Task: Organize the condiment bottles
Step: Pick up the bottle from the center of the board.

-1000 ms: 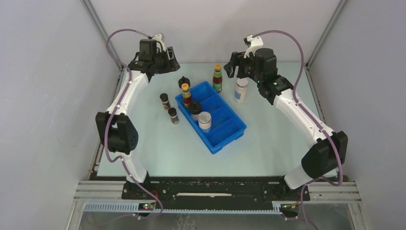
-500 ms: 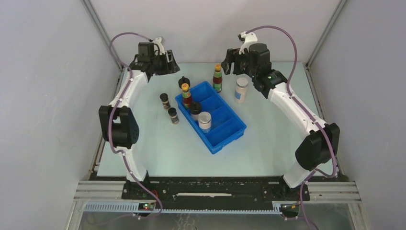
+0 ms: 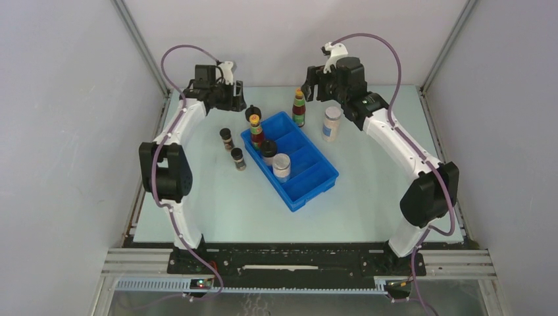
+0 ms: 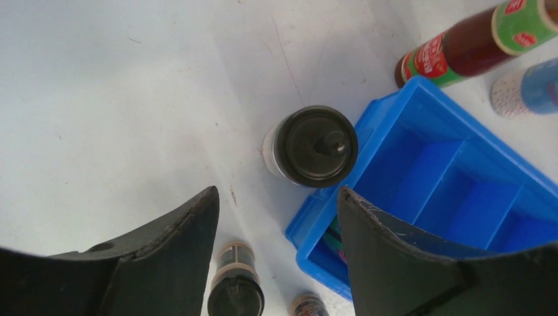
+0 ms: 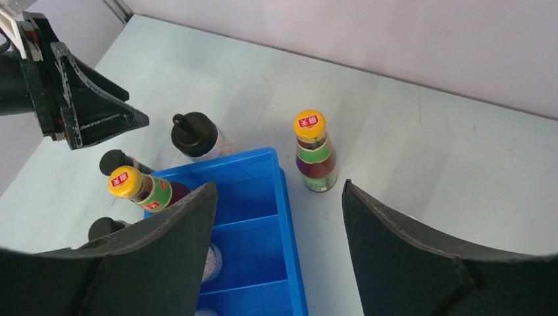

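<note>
The blue tray (image 3: 309, 172) holds a tall dark-red bottle (image 3: 256, 131), a black-lidded jar (image 3: 268, 149) and a white-capped jar (image 3: 281, 166). Outside it stand a second tall red bottle (image 3: 299, 108), a white-capped jar (image 3: 331, 124), a knob-lidded black jar (image 3: 253, 115) and two short spice jars (image 3: 226, 138) (image 3: 238, 158). My left gripper (image 3: 235, 99) is open and empty, above the knob-lidded jar (image 4: 316, 146). My right gripper (image 3: 314, 84) is open and empty, hovering by the outside red bottle (image 5: 314, 158).
Grey enclosure walls close in the table on the left, back and right. The tray (image 4: 428, 171) lies diagonally at mid-table. My left gripper (image 5: 85, 112) shows at the left of the right wrist view.
My right gripper has barely moved, staying near the outside red bottle. My left gripper has moved down toward the knob-lidded jar. No bottle has moved.
</note>
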`<state>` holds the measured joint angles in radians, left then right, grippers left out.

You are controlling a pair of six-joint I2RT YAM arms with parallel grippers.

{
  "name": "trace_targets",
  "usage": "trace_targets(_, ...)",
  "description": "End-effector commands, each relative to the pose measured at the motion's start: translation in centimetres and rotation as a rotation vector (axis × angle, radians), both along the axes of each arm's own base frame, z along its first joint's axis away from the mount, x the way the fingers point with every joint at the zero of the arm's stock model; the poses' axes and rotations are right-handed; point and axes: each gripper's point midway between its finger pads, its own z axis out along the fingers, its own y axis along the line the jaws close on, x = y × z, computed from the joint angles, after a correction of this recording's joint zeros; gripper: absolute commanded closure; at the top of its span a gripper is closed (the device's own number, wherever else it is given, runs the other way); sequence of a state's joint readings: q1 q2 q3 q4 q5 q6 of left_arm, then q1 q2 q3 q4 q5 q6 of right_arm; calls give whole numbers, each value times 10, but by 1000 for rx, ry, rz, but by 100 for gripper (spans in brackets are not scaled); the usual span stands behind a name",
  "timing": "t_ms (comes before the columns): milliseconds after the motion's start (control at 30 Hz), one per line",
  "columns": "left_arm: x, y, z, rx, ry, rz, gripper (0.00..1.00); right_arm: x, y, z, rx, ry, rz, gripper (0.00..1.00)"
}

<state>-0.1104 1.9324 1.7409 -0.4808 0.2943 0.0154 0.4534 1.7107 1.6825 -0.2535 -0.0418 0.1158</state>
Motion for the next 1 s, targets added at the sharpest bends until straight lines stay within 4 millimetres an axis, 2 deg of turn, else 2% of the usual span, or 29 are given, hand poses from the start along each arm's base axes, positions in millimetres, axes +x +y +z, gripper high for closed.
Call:
trace_targets(0,-5,-9,-8,46,-31,-122,30,4,1,22,-4,-52,-2,22)
trace_targets(133,-11,-18,-9,32,-40,-198,33,7,1,24,-13,-53,-2,22)
trace_targets(300,-18,-26,-3,12,-73,-261,33,9,2,26,-19,-54,-4,22)
trace_targets(633,-29,-41,-5,-25,-86,-379,33,12,3,28,-36,-56,-4,22)
trace_targets(967,-24,-39,-20,-4,-75,-400,33,19,8,26,-52,-50,0,22)
